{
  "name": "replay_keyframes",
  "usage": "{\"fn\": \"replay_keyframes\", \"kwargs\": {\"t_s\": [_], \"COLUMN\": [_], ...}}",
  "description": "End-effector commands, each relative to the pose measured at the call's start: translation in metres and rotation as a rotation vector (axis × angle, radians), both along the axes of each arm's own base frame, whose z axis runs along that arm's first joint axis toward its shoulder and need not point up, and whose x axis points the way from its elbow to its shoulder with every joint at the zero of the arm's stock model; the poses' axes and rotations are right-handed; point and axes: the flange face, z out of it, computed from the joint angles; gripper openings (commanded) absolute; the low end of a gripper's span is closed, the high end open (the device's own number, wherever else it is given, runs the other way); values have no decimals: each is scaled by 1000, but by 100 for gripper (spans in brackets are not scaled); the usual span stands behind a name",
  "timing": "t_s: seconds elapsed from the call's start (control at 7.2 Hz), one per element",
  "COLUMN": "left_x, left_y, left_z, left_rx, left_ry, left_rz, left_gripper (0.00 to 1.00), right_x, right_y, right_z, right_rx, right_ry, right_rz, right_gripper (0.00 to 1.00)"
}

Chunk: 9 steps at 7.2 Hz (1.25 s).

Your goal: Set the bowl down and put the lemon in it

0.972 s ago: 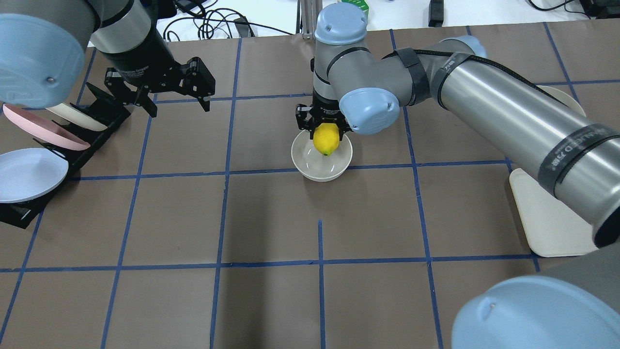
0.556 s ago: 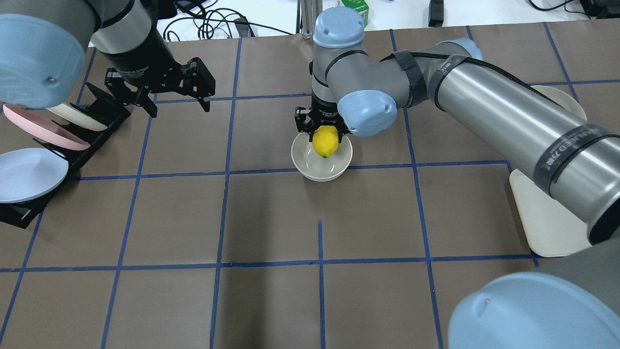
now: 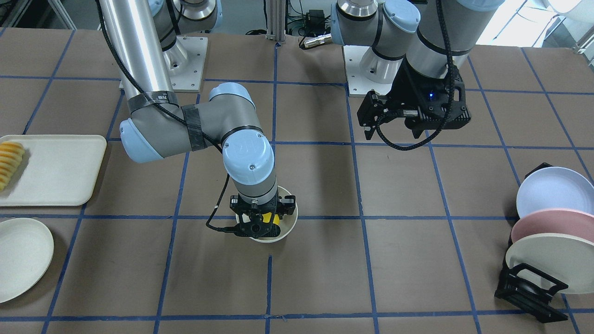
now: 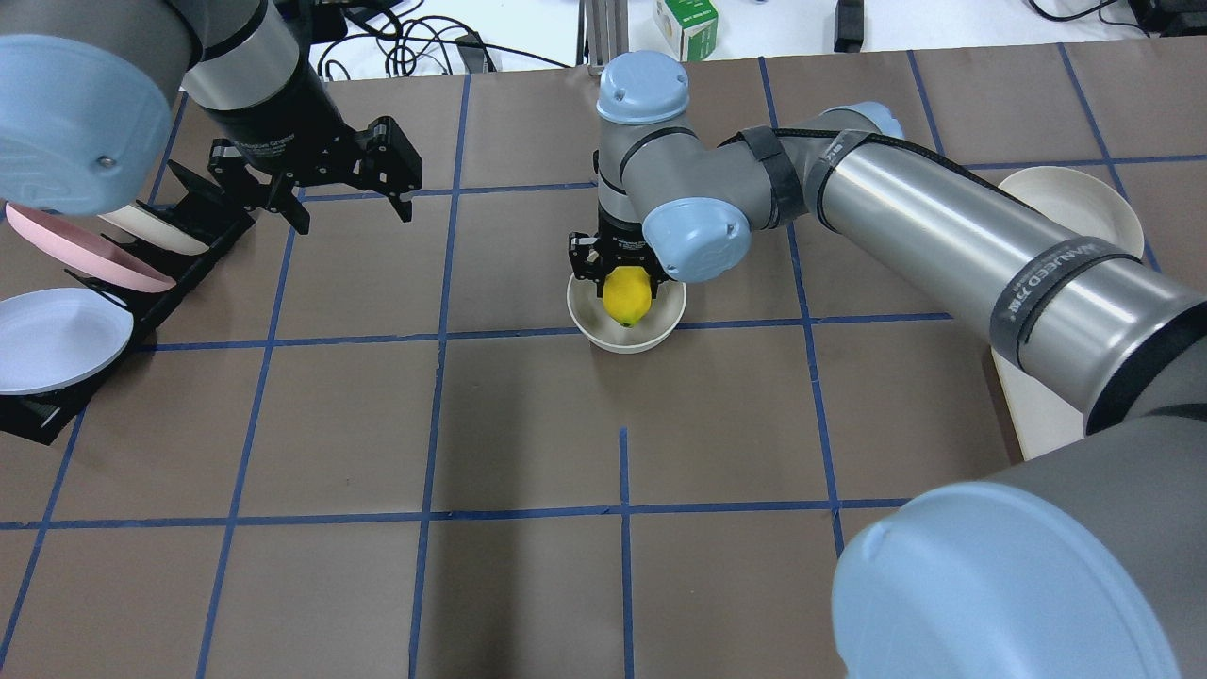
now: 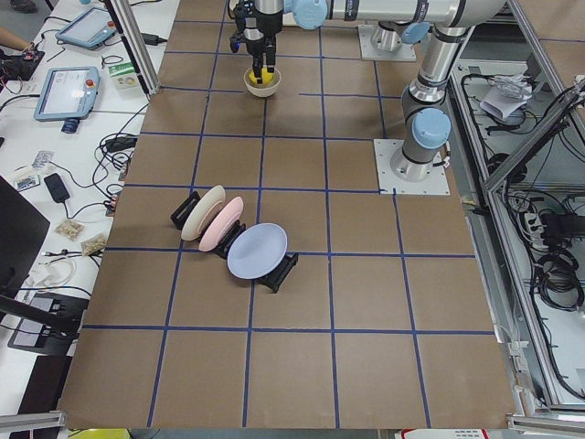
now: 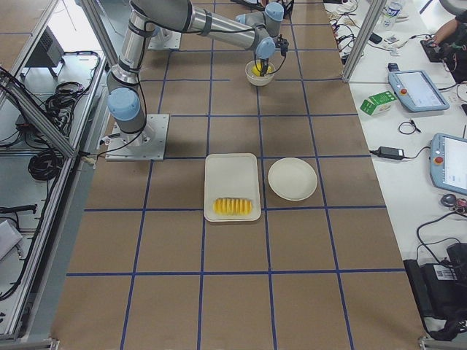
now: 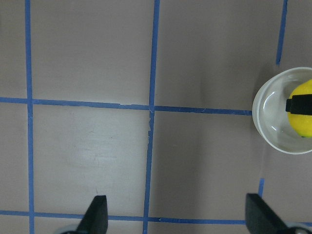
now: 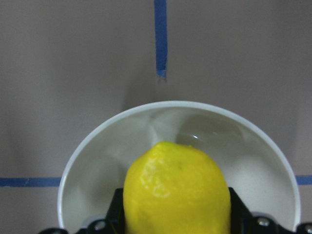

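Observation:
The cream-white bowl (image 4: 626,338) stands upright on the brown table near its middle; it also shows in the front view (image 3: 291,221) and the left wrist view (image 7: 265,122). My right gripper (image 4: 627,286) is shut on the yellow lemon (image 4: 629,300) and holds it low inside the bowl's opening. In the right wrist view the lemon (image 8: 176,190) sits between the fingers, over the bowl's glossy inside (image 8: 97,161). My left gripper (image 4: 349,207) is open and empty, above the table to the left of the bowl.
A black dish rack (image 4: 184,250) with a white, a pink and a pale blue plate stands at the far left. A cream tray (image 3: 55,171) with a ridged golden bread roll and a flat cream plate (image 3: 21,257) lie on the right arm's side.
My right gripper has come down with the lemon, from above the bowl's rim to lower inside its opening. The left arm has barely moved.

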Motion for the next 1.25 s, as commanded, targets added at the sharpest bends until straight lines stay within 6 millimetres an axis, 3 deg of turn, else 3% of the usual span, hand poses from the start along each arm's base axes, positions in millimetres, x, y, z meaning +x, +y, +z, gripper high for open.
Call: {"fn": "replay_keyframes", "kwargs": {"t_s": [0.0,0.42,0.69,0.83,1.11], "left_x": [0,0,1,1,2], "left_y": [1,7,9,9,8], "left_z": [0,8,13,11,11], "left_rx": [4,19,18,21,15], "left_ry": [-3,-5,-5,-5,-5], "left_rz": [0,-5,-16,-14,-13], "left_gripper": [100,100,100,100,100], "right_x": [1,-1,-4,-11,-61], "right_y": [-1,1,2,7,4], "right_z": [-11,-14,9,45,100], "right_rx": [13,15,-11,-40,-55], "right_ry": [5,20,14,8,22], "right_rz": [5,6,4,-2,-65], "right_gripper": [51,100,100,100,100]}}
